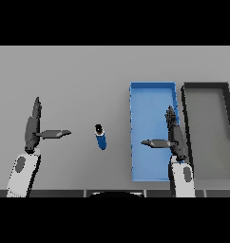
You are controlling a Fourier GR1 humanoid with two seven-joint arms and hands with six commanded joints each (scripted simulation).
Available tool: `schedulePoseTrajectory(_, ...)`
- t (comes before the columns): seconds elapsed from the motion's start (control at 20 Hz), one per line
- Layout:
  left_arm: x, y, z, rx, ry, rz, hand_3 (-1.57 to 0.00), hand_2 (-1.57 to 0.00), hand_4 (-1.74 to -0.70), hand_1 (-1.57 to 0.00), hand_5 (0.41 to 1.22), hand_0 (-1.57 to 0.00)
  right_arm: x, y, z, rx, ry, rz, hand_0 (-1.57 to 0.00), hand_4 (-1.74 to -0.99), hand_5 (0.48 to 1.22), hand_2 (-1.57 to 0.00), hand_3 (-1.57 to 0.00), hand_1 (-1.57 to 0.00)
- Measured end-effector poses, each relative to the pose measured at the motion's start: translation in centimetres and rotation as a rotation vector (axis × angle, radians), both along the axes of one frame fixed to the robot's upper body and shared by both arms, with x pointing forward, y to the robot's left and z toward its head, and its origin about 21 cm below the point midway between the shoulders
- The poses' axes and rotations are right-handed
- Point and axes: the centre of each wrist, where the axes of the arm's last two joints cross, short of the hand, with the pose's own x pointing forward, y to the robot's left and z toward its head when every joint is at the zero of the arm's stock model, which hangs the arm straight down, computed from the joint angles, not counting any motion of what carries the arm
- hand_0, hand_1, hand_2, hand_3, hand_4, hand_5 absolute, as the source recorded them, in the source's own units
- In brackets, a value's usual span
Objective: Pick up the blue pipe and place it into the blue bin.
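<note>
The blue pipe [101,137] lies on the grey tabletop [79,71], untouched by either hand, with its dark end pointing away from the robot and its blue body toward the robot. It sits between the two hands, nearer the outstretched thumb of the left hand [33,126] than the right hand [175,134], and clear of both. The left hand is released: its fingers are extended straight away from the robot and its thumb points sideways toward the pipe, grasping nothing. The right hand is likewise released, with straight fingers and the thumb extended toward the pipe, grasping nothing. The right hand hovers over the right portion of the blue bin [136,118], which lies beside the pipe on the right-hand side. A dark grey bin [228,123] sits just beside the blue bin, outboard of the right hand.
</note>
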Motion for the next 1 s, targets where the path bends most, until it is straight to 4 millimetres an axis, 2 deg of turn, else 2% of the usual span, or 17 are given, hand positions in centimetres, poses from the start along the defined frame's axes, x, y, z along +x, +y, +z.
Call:
schedulePoseTrajectory(0.3, 0.1, 0.6, 0.2, 0.002, -0.015, 0.000, 0.00, 0.00, -1.07, 0.00, 0.591, 0.00, 0.2, 0.4, 0.0, 0.003, -0.001, -0.001, 0.00, -1.225, 0.617, 0.00, 0.00, 0.00)
schedulePoseTrajectory(0.35, -0.1, 1.6, 0.9, 0.072, -0.010, -0.170, 0.00, 0.00, -1.07, 0.00, 0.590, 0.00, -0.5, 0.2, 0.2, -0.086, -0.065, 0.068, 0.00, -1.224, 0.618, 0.00, 0.00, 0.00)
schedulePoseTrajectory(0.45, 0.0, 3.3, 1.6, 0.134, 0.022, -0.332, 0.00, 0.00, -1.08, 0.00, 0.587, 0.00, -1.6, -0.2, 0.7, -0.176, -0.093, 0.114, 0.00, -1.225, 0.620, 0.00, 0.00, 0.00)
schedulePoseTrajectory(0.5, 0.0, 3.5, 2.2, 0.138, 0.028, -0.373, 0.00, 0.00, -1.08, 0.00, 0.588, 0.00, -2.0, -0.2, 0.9, -0.206, -0.099, 0.130, 0.00, -1.223, 0.620, 0.00, 0.00, 0.00)
schedulePoseTrajectory(0.7, -0.2, 4.1, 2.1, 0.151, 0.046, -0.417, 0.00, 0.00, -1.08, 0.00, 0.604, 0.00, -2.5, 0.2, 1.3, -0.271, -0.076, 0.131, 0.00, -1.186, 0.601, 0.00, 0.00, 0.00)
schedulePoseTrajectory(0.75, -0.5, 3.7, 1.6, 0.143, 0.055, -0.441, 0.00, 0.00, -1.09, 0.00, 0.605, 0.00, -2.2, -0.1, 1.4, -0.277, -0.052, 0.118, 0.00, -1.185, 0.597, 0.00, 0.00, 0.00)
schedulePoseTrajectory(1.0, -1.8, 2.1, 1.9, 0.128, 0.056, -0.641, 0.00, 0.00, -1.11, 0.00, 0.534, 0.00, -2.0, -0.1, 1.1, -0.278, -0.092, 0.151, 0.00, -1.201, 0.609, 0.00, 0.00, 0.00)
